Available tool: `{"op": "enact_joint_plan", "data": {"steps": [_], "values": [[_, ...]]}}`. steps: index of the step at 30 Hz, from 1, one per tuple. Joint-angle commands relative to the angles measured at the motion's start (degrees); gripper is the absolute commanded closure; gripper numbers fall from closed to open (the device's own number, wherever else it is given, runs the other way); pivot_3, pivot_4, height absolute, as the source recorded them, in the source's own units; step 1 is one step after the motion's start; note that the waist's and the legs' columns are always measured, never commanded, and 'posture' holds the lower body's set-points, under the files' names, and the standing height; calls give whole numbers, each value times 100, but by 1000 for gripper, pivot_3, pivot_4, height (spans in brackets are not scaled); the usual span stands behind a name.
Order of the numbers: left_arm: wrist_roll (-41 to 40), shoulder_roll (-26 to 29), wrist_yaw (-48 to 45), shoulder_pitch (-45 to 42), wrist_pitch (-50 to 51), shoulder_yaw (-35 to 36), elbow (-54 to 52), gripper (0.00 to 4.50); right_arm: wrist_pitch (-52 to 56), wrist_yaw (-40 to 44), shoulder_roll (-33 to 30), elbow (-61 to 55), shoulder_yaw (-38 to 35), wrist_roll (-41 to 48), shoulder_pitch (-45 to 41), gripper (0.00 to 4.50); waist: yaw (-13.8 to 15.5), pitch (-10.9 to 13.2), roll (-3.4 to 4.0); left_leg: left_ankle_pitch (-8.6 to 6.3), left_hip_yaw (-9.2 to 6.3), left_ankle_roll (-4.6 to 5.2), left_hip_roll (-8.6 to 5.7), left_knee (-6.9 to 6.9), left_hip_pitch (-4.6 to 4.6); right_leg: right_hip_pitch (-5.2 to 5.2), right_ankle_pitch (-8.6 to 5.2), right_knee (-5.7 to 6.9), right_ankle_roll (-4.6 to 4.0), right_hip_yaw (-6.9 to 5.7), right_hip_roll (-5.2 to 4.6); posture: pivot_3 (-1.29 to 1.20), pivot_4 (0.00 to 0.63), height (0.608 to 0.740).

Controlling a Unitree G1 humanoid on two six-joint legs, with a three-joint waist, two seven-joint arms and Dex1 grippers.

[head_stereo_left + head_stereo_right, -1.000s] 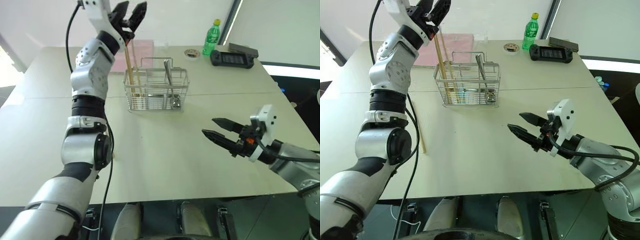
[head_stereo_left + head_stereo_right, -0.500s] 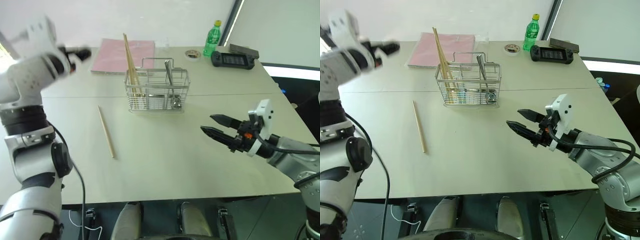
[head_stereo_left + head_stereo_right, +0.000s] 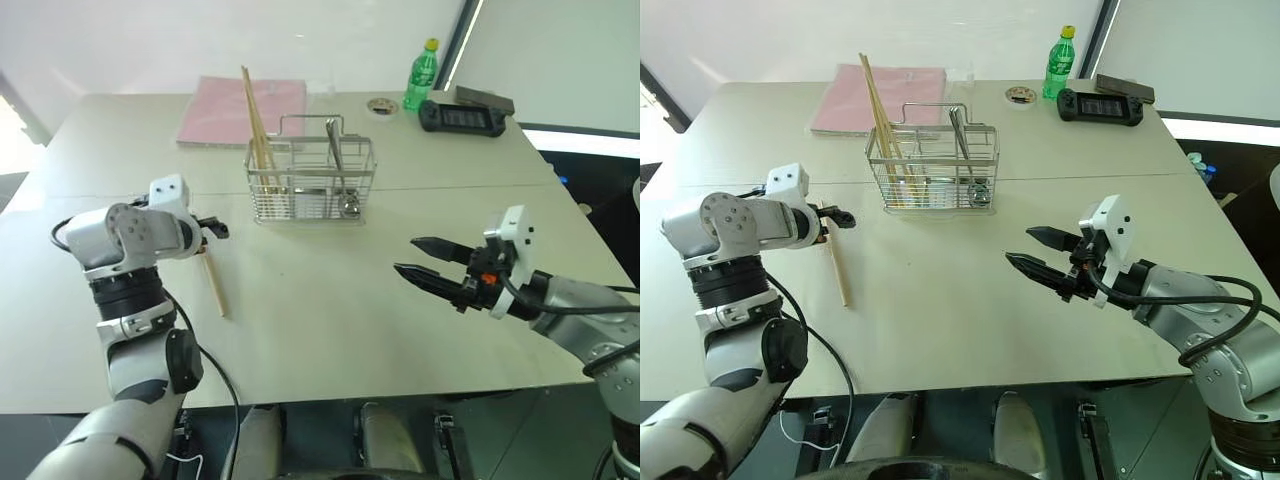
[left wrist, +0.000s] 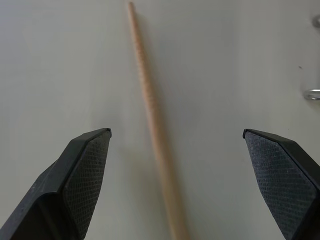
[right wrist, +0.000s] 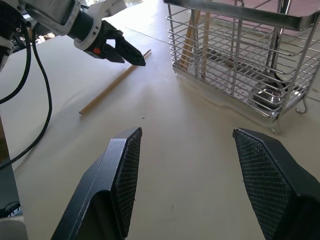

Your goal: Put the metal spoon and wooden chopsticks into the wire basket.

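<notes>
One loose chopstick (image 4: 150, 107) is lying lengthwise just ahead of your left gripper (image 4: 190, 150), between its wide-open, empty fingers.

Silver arms, black cables, textured fingertips (image 4: 82, 170)

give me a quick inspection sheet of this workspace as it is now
surface: pale table, bare in front.
job's things: wire basket holds the metal spoon and two chopsticks standing; third chopstick lies flat on the table.
clutter: pink book, green bottle, black controller.
grippers: left gripper open over the lying chopstick; right gripper open, empty.
cables: black cable along left arm.
surroundings: white wall behind the table.
</notes>
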Motion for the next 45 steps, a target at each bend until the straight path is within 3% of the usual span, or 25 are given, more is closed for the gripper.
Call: {"op": "enact_joint_plan", "data": {"steps": [1,15,19,25,26,32,36,41,45], "values": [[254,-13,71,-109,-137,170,-123,47,-58,-49,-26,-138,-232,94,26,1477,16,0,0,0,0,0,0,0,0,3,0,-4,0,0,0,0,150,731],[479,-245,-69,-225,-684,174,1018,47,-84,1,-37,-264,-182,188,126,1477,17,-17,28,0,1,0,-1,4,9,16,0,-8,0,-1,0,0,150,731],[498,-294,-32,-325,-721,338,1098,1344,-83,-25,-20,-280,-191,200,139,1477,28,-24,40,0,1,-1,-1,4,10,18,0,-8,0,-1,0,0,150,731],[535,-228,70,-525,-1024,520,1199,4422,-94,-27,2,-269,-167,194,138,1477,111,-23,39,0,1,-1,-2,5,5,15,0,-13,1,-1,-1,0,150,731],[540,-221,99,-564,-1127,563,1218,4422,-96,-21,2,-271,-168,195,145,1477,119,-22,37,0,1,-1,-2,5,5,15,0,-14,1,-1,-1,0,150,731],[350,406,-97,-1434,-4226,827,1809,4422,-60,-10,-21,-226,-196,238,102,1477,103,-3,4,3,1,-6,0,1,-12,-10,1,-13,-1,-1,0,0,150,731],[6,702,-1291,-2385,-6544,500,1959,4422,-28,-6,-51,-208,-222,274,76,1477,137,2,-5,2,7,-6,0,-4,-16,-9,1,-24,0,-1,-2,0,150,731],[-418,371,-2028,-3254,-7362,181,2499,4422,-30,-20,-50,-201,-171,274,31,1477,156,3,-8,1,7,-4,-4,-1,-9,13,1,-33,1,-3,-5,0,150,731],[-394,75,-2376,-3426,-7857,-204,2996,4422,-58,-63,-17,-232,-174,262,30,1477,116,1,-5,2,7,-4,-3,2,4,25,0,-30,2,-3,-4,0,150,731]]}}
